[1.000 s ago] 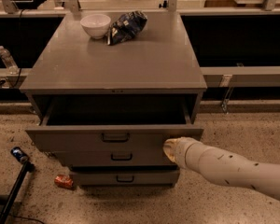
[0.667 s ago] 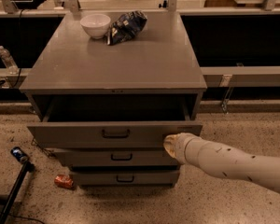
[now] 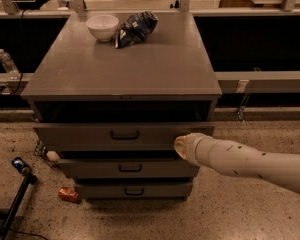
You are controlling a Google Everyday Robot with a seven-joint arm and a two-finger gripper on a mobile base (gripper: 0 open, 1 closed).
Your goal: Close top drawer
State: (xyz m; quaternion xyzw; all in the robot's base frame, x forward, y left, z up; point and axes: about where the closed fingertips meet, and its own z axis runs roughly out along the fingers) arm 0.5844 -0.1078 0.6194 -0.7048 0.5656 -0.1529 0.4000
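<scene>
Now | gripper [image 3: 181,146] at top drawer [image 3: 90,136] front, right end | drawer ajar | grip unclear

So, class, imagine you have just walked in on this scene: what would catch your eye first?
The pale arm reaching in from the right, its gripper at the right end of the top drawer, which stands pulled out of the grey cabinet. Next, the white bowl and dark snack bag at the back of the cabinet's top.
</scene>
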